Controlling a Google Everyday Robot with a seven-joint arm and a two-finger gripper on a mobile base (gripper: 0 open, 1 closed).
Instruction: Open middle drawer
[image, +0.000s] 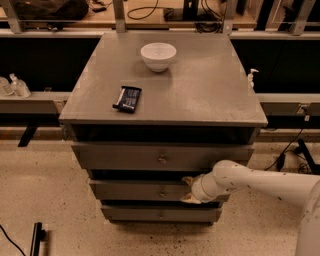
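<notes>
The middle drawer (131, 190) is the second of three grey drawers in a grey cabinet, with a small round knob (162, 192) at its centre. Its front sits about level with the drawers above and below. My gripper (189, 190) is at the end of a white arm coming from the right. It is against the drawer front, just right of the knob. One tan fingertip (188, 179) is at the drawer's upper edge and the other is at its lower edge. The gripper is partly open and closing on the drawer front.
The top drawer (125, 156) and the bottom drawer (135, 214) look shut. On the cabinet top (210, 90) stand a white bowl (158, 55) and a dark snack packet (127, 98). Benches with cables run behind. A dark bar (36, 239) lies on the speckled floor at the lower left.
</notes>
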